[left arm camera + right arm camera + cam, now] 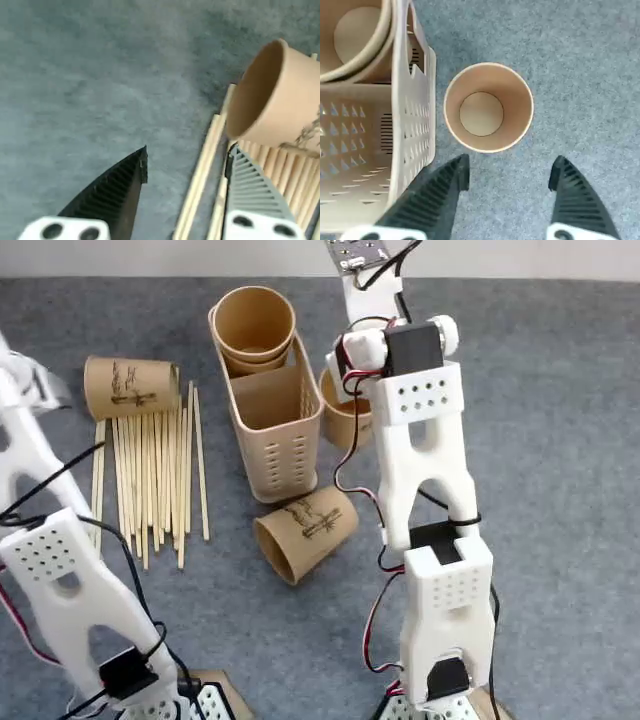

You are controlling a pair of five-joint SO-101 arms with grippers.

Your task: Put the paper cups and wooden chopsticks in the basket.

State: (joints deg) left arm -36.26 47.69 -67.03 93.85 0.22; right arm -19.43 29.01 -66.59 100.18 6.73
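Right gripper (511,165) part open and empty, over an upright cup (488,106) just right of the basket (415,125), open carpet (570,50) beyond, left gripper (188,152) open too, holding nothing, at the chopsticks (200,175) left edge, beside a tipped cup (280,95).

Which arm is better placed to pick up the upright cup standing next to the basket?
Right. The right pincer, open, hangs directly over the upright cup beside the basket; the left pincer is over the chopsticks on the basket's other side.

beige basket (285,455) with stacked cups (253,325), chopsticks (150,480) flat alongside
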